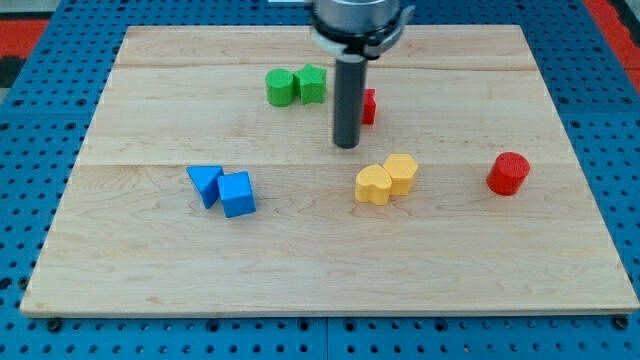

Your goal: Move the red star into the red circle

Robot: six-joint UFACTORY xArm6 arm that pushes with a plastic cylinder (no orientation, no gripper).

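Standing upright, my tip just left of the red star (half hidden), red circle well apart

The straight dark metal rod stands in front of the small red block near the view's top, so only a narrow red sliver shows at the rod's right side and its star shape cannot be made out; whether rod and block touch cannot be told either. The grey arm head that carries the rod is cut off by the view's top edge. The blue perforated base under the pale wooden board runs out of view on every side.
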